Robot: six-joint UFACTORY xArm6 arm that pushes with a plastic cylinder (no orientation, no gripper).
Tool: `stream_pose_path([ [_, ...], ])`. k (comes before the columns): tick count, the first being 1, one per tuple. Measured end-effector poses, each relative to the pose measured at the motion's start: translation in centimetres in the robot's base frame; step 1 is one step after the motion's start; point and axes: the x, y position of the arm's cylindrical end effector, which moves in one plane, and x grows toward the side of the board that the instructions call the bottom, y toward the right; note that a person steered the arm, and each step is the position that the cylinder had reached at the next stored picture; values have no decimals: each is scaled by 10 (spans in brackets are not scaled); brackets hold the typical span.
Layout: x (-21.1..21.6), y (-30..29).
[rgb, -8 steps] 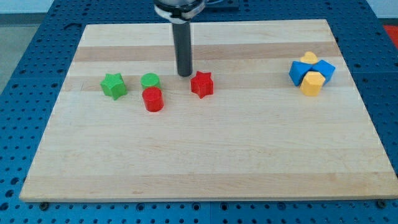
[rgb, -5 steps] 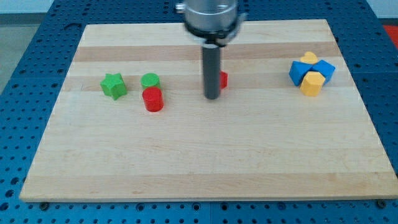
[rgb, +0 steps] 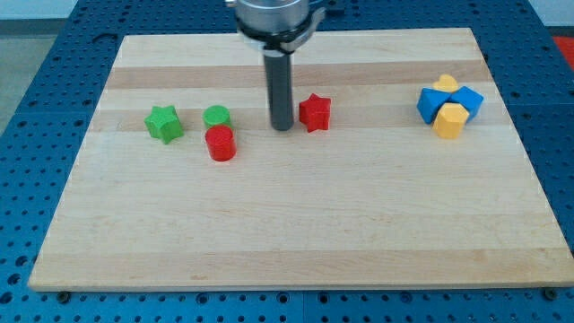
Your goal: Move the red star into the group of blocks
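Eight blocks sit on the wooden surface (rgb: 296, 233); nearest on the left is the red cylinder (rgb: 221, 144), with the green cylinder (rgb: 216, 117) just behind it and the green star (rgb: 164, 123) further left; my tip (rgb: 282, 127) rests just left of the red star (rgb: 315, 113), holding nothing, since the tool is a bare rod; far right, well apart, cluster the yellow block (rgb: 450, 119), blue cube (rgb: 432, 103), a second blue block (rgb: 469, 99) and a yellow piece (rgb: 445, 84) behind them.

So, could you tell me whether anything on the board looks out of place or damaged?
Nothing looks damaged. The red star simply sits alone mid-board, apart from the blue and yellow cluster at the view's right. My tip stands just left of it.
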Motion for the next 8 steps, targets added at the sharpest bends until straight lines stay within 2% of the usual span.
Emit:
stream_pose_path([
  [1, -8, 68],
  [2, -13, 103],
  [4, -17, 74],
  [6, -41, 113],
  [8, -41, 157],
])
